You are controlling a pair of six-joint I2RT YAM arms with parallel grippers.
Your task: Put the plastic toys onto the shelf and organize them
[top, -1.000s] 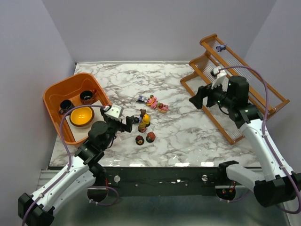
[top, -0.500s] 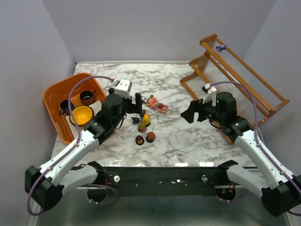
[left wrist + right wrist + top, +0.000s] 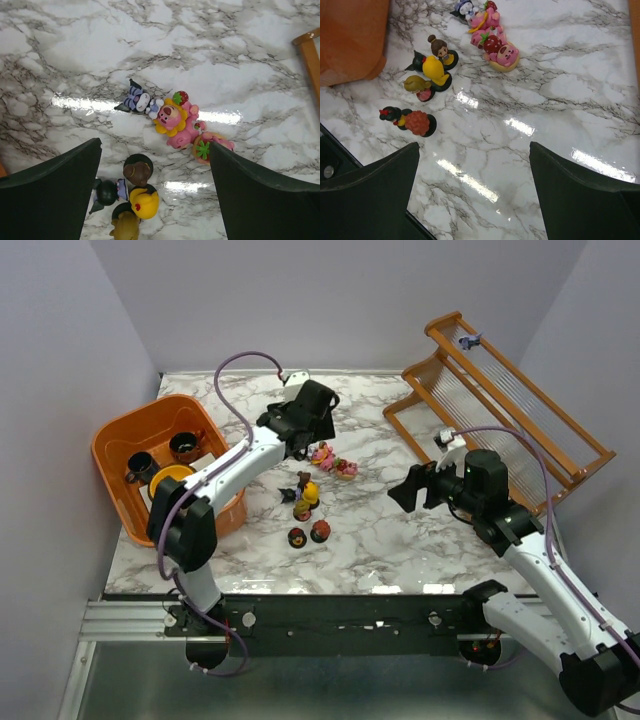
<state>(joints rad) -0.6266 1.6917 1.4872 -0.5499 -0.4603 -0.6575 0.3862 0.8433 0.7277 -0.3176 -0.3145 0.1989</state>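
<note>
We record the plastic toys (image 3: 320,531) as small glossy figurines, most of them grouped near the middle of the marble table (image 3: 380,530), well apart from the shelf (image 3: 520,392) at the right. In the left wrist view a purple-black figurine (image 3: 137,101) lies on its side. Its long axis runs from upper left to lower right, and its foot end touches a pink figurine with a yellow mane (image 3: 170,119), which also lies flat. A pink piece with a strawberry (image 3: 206,148) rests just beside that. Nearer the arms, a brown-haired figurine (image 3: 441,49), a yellow one (image 3: 434,68) and a red curly-headed one (image 3: 418,122) stand upright on dark round bases. One purple toy (image 3: 468,341) sits on the upper tier of the shelf, near its far end; we cannot tell which way it faces. The shelf is an orange-brown wooden frame with two slanted tiers of pale rods, and its long axis runs diagonally from far left to near right. The left gripper (image 3: 155,145) hangs over the purple and pink figurines with its fingers spread apart. In the top view the right gripper (image 3: 473,145) is over marble to the right of the group, fingers likewise apart. An orange tub (image 3: 115,440) holding a yellow bowl (image 3: 172,480) and dark cups (image 3: 187,445) stands at the left edge.
</note>
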